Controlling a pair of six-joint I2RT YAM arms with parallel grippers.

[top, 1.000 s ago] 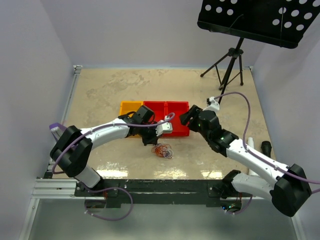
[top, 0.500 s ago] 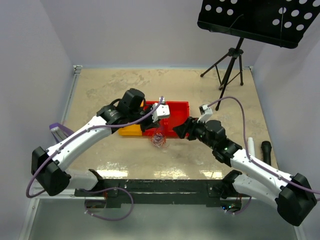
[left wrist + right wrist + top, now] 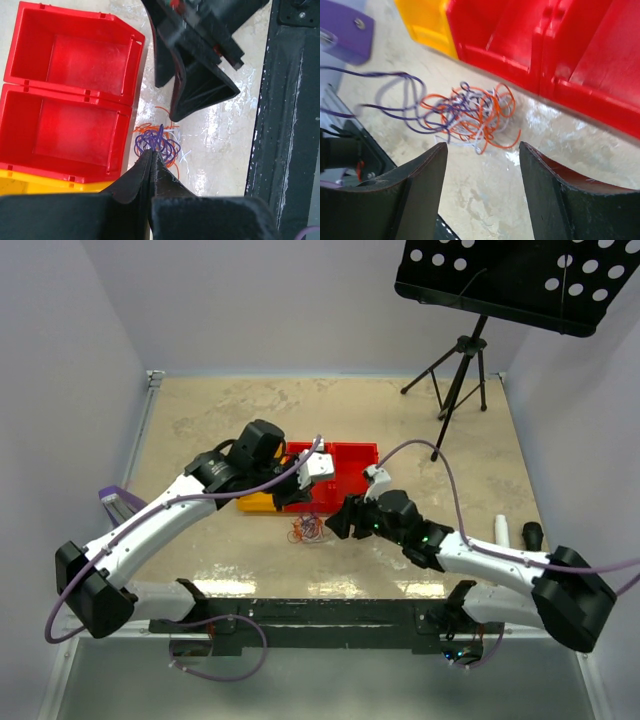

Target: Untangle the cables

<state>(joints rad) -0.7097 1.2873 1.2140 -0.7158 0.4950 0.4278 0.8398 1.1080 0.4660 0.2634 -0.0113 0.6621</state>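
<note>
The cables (image 3: pixel 307 529) lie as a small tangle of orange, purple and white wires on the table just in front of the bins. My left gripper (image 3: pixel 294 506) hangs over the tangle (image 3: pixel 161 144), its fingertips (image 3: pixel 151 153) shut on a purple strand that rises out of it. My right gripper (image 3: pixel 337 521) is low beside the tangle's right side, apart from it. In the right wrist view its jaws (image 3: pixel 482 150) stand open and empty, with the cables (image 3: pixel 470 114) just ahead and purple loops trailing off to the left.
Two red bins (image 3: pixel 345 465) and a yellow bin (image 3: pixel 258 502) stand in a row just behind the tangle. A tripod music stand (image 3: pixel 455 380) is at the back right. A white tube (image 3: pixel 504 530) and a black object (image 3: pixel 533 535) lie at the right edge. A black rail (image 3: pixel 330 615) runs along the near edge.
My right arm swung from just right of the red bins down and left to beside the tangle. My left arm rose higher above the tangle, which now sits slightly left of where it lay.
</note>
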